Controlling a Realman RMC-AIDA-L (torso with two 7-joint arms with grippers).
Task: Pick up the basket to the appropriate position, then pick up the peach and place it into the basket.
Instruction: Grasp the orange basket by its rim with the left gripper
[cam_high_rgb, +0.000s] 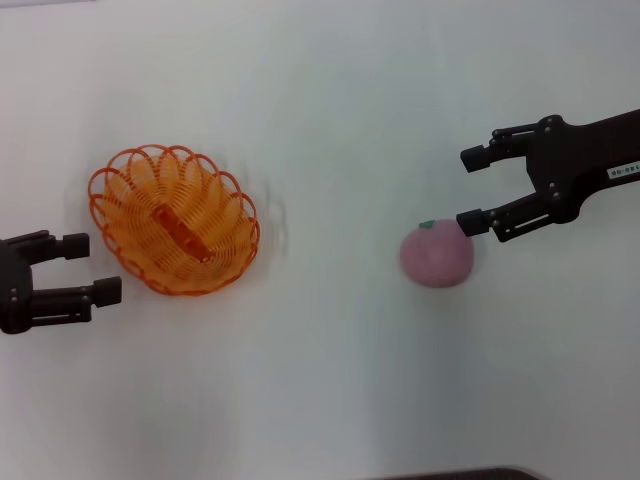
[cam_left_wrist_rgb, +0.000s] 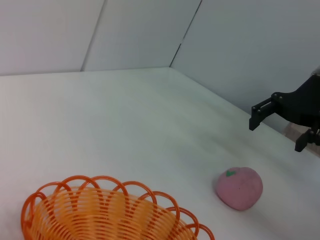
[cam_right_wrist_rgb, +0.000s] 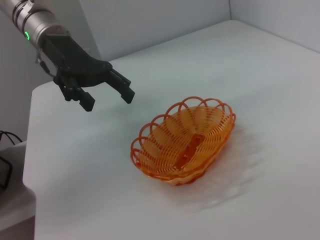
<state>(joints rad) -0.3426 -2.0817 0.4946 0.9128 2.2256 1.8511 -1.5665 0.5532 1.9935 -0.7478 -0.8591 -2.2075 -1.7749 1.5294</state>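
The orange wire basket (cam_high_rgb: 175, 220) sits on the white table at the left, empty; it also shows in the left wrist view (cam_left_wrist_rgb: 107, 215) and the right wrist view (cam_right_wrist_rgb: 185, 141). My left gripper (cam_high_rgb: 92, 268) is open and empty, just left of the basket, apart from it; the right wrist view shows it too (cam_right_wrist_rgb: 107, 97). The pink peach (cam_high_rgb: 437, 254) with a green stem tip lies on the table at the right, also in the left wrist view (cam_left_wrist_rgb: 240, 187). My right gripper (cam_high_rgb: 473, 190) is open, just above and right of the peach, its lower fingertip close to the top.
The white table (cam_high_rgb: 330, 380) spreads around both objects. A dark edge shows at the bottom of the head view (cam_high_rgb: 450, 474). Grey walls stand behind the table in the left wrist view (cam_left_wrist_rgb: 150, 30).
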